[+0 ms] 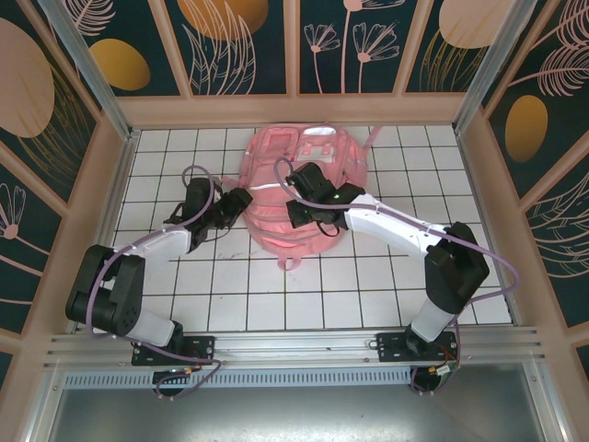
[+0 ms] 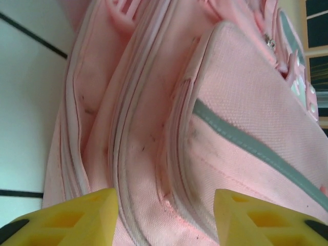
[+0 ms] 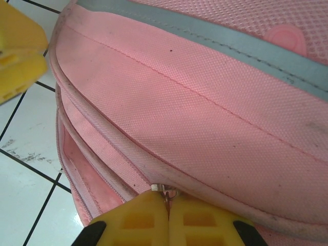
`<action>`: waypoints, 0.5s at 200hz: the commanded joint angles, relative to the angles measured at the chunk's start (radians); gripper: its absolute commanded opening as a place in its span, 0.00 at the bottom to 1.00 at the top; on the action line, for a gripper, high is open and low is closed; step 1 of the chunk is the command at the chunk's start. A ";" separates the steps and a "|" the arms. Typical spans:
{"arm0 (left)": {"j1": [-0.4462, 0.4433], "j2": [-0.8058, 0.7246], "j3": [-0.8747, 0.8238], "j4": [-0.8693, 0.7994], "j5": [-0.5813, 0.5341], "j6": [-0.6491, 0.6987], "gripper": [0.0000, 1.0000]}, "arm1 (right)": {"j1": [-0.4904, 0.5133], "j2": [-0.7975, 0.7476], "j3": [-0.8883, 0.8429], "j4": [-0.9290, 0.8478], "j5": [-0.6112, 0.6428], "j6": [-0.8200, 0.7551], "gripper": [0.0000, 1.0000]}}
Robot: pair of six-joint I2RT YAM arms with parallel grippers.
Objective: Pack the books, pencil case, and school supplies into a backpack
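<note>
— Where are we with the packing?

— The backpack [image 1: 276,166] lies flat on the tiled table [image 1: 221,276], in the middle towards the far side, front pockets facing up. My right gripper [image 3: 167,197] is over the middle of its front, jaws pressed together on the small metal zip pull [image 3: 166,192], nipped right at the fingertips.

— And your other arm?

— My left gripper [image 2: 164,200] is at the bag's left edge with its jaws apart and nothing between them but the air in front of the fabric. Ahead of it I see the bag's stacked seams and zip lines and a grey strip [image 2: 246,138] across one pocket. I'd say it is placed to steady the bag while the right one works the zip.

— So are the books and the pencil case in?

— I can't tell. From both wrist cameras the zip lines look mostly drawn together, and I cannot see inside any compartment. Since I'm holding a zip pull, I judge this is a zipper step, but whether it opens or closes the bag I cannot say. If it closes, the job is nearly finished. If it opens, all the loading is ahead of me.
</note>
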 commanded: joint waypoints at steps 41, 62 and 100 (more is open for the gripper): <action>-0.002 0.095 0.016 0.244 0.114 -0.128 0.37 | 0.010 -0.003 0.031 0.036 -0.046 0.008 0.00; -0.002 0.111 0.016 0.258 0.116 -0.135 0.23 | 0.011 -0.012 0.028 0.019 -0.005 -0.011 0.00; -0.001 0.086 0.009 0.203 0.035 -0.076 0.05 | -0.040 -0.103 -0.097 0.050 0.032 -0.167 0.00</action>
